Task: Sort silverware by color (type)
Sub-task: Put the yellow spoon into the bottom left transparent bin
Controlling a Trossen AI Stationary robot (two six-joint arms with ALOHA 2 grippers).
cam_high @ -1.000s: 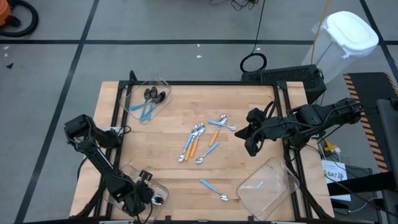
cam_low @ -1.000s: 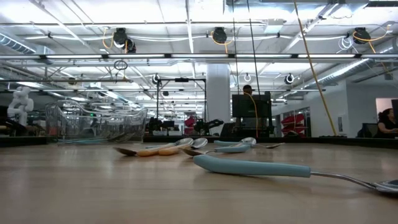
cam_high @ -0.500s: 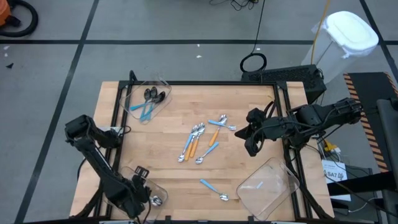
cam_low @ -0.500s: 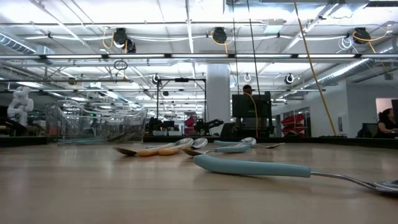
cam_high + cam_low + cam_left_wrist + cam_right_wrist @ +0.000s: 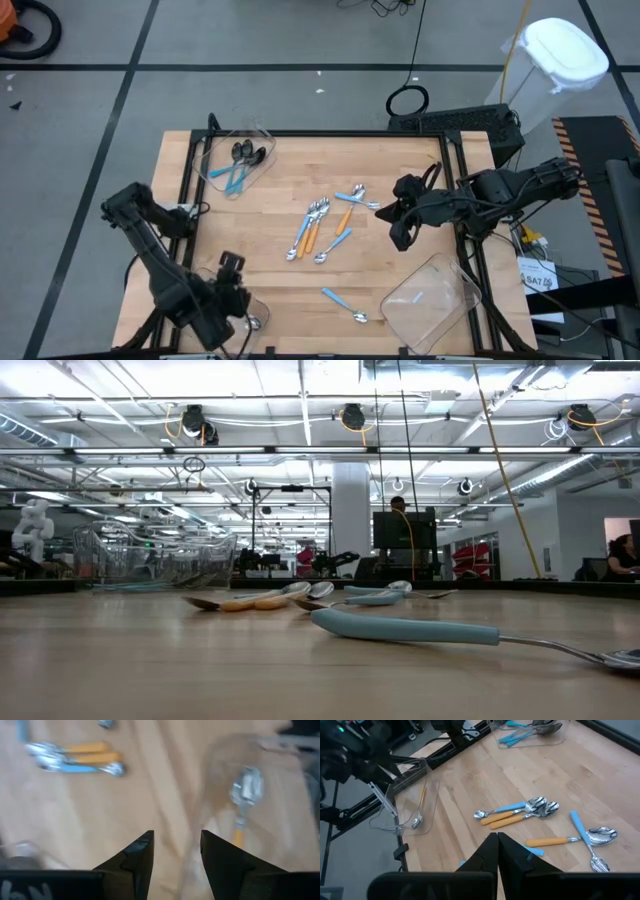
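Orange-handled spoon (image 5: 241, 800) lying in clear bin (image 5: 262, 305); left claw (image 5: 176, 851) hovering above, parted, empty; right claw (image 5: 497, 851) closed, empty, waiting over worktop (image 5: 290, 180).

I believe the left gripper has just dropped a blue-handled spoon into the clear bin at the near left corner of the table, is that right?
Not quite: the spoon lying in that clear bin has an orange handle and a silver bowl, not a blue handle. The left wrist view shows it beyond the left gripper, whose fingers stand apart and empty; the right wrist view confirms the orange handle.
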